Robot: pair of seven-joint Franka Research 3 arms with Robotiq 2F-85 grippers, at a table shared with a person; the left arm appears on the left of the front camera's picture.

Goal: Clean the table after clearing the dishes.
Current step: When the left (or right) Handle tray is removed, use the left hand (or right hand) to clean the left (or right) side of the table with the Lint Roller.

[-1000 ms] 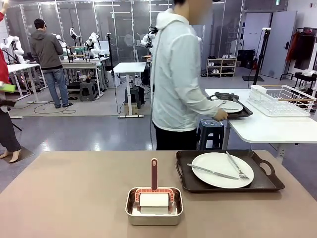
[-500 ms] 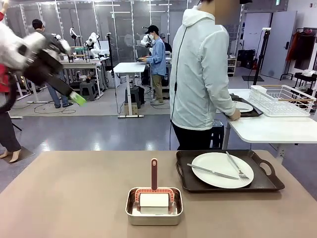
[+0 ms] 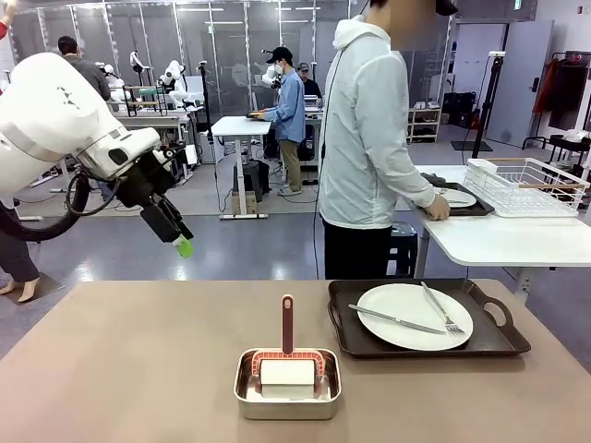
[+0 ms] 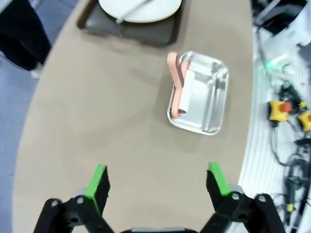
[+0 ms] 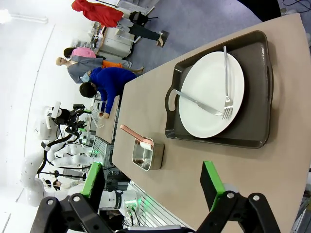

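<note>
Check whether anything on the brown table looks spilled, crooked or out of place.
Nothing stands out. The white plate sits flat in its dark tray with knife and fork laid across it. The pink-handled tool stands in the steel pan, and the table top shows no spills.

My table (image 3: 138, 369) is plain matte tan. Plate (image 3: 397, 300): white. Tray (image 3: 499, 343): dark brown. Pan (image 3: 242, 392): shiny silver. Handle (image 3: 287, 323): salmon pink. My left gripper (image 4: 156, 170): black, with green pads (image 4: 98, 184).
</note>
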